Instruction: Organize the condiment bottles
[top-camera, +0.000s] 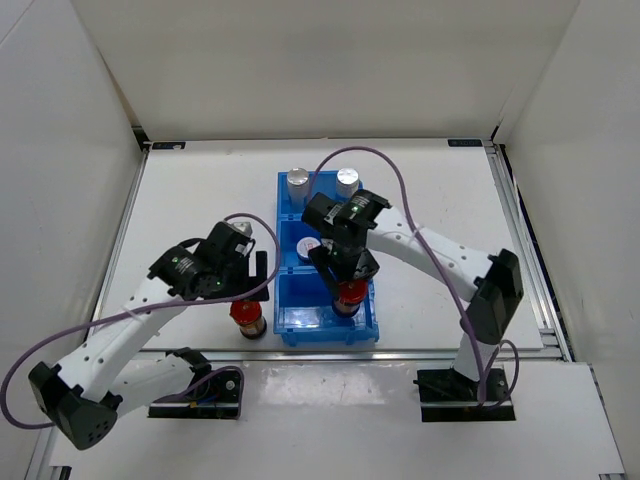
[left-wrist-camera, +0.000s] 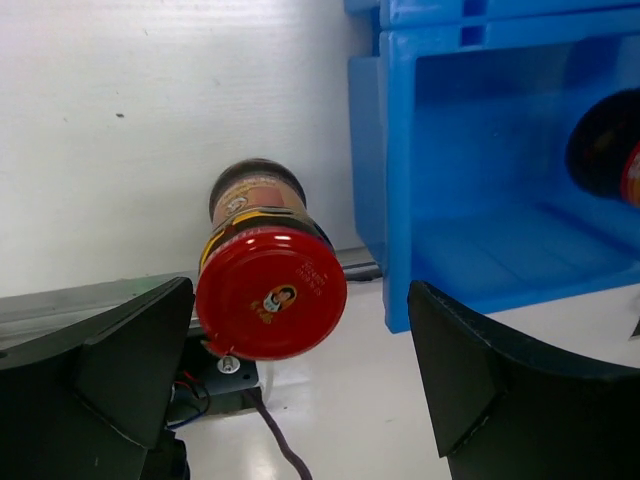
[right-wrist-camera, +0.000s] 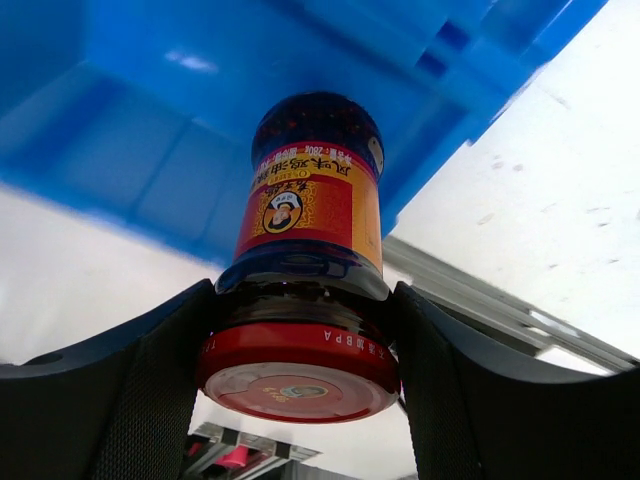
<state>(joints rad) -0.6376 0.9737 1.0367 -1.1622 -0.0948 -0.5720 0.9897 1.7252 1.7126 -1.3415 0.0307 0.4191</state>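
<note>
Right claw clenches a red-capped bottle in the near compartment of the bin (bottom possibly not seated); releasing early could topple it. Left claw gapes over the second bottle, at nine o'clock of the bin.

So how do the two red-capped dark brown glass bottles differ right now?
The held bottle is clamped at its neck by the right gripper. The free bottle stands ungripped on the white table, with the open left gripper above it. The held bottle is within the blue plastic bin's nearest compartment, while the free bottle is outside, left of the bin. Both have red caps and dark bodies.
</note>
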